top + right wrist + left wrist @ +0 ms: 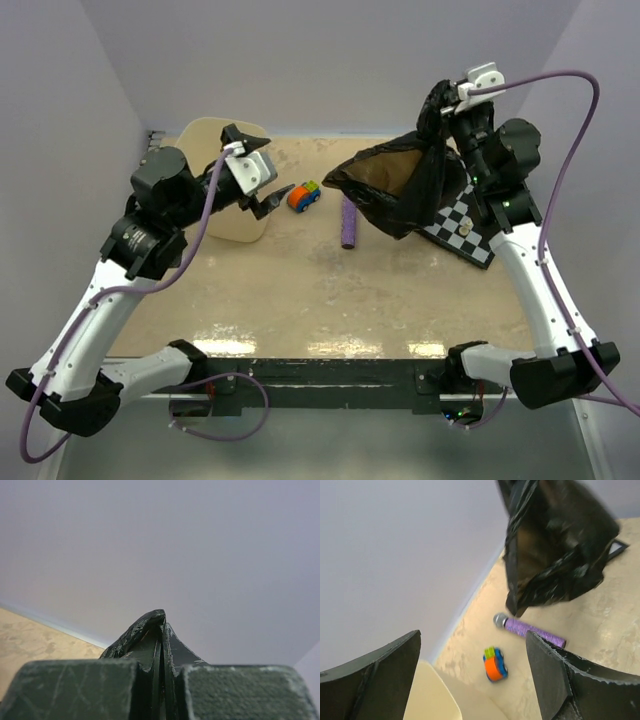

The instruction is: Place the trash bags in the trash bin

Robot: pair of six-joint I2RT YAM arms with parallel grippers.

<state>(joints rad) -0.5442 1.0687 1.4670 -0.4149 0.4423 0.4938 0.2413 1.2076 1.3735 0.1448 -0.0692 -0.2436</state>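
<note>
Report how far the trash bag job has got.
Done: the trash bag is up, hanging from the shut right gripper that pinches its top, above the chequered board. In hand: only that grip; the left gripper is open and empty by the trash bin. Left: the bag is not in the bin at the far left; it must be carried across and lowered in.

A small orange, blue and green toy car (305,196) sits just ahead of the left gripper (272,198); a purple glittery cylinder (349,222) lies beyond it; a black-and-white chequered board (478,243) lies on the right gripper's (445,110) side.
</note>
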